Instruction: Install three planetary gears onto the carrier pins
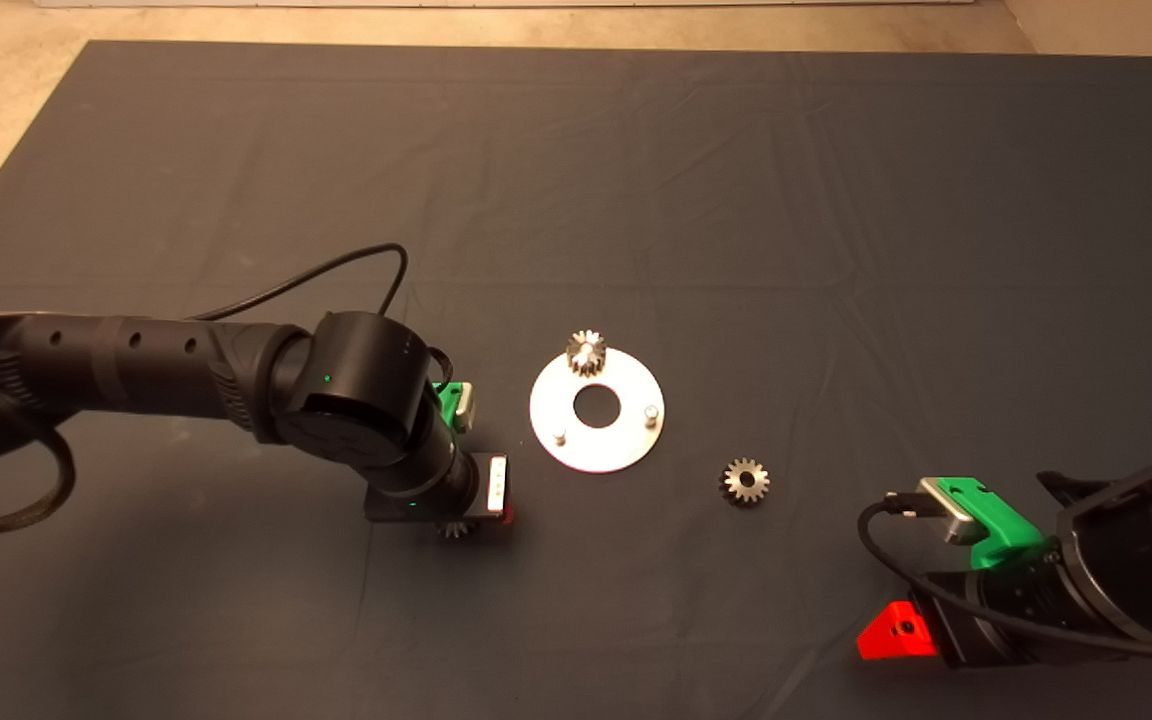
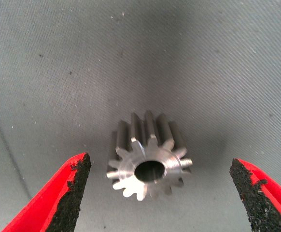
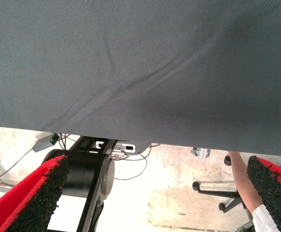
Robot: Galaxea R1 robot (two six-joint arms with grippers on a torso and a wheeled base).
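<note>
In the head view the left gripper (image 1: 481, 515) hides most of one gear (image 1: 455, 529).

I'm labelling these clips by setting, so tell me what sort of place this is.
Probably a robotics lab bench for assembly trials: a dark mat laid as a work surface, a silver disc and loose gears set out, and a rolling chair base on the bare floor beyond.

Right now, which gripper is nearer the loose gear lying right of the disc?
Right. The right gripper waits just right of that gear; the left gripper is across the disc, open around another gear.
</note>
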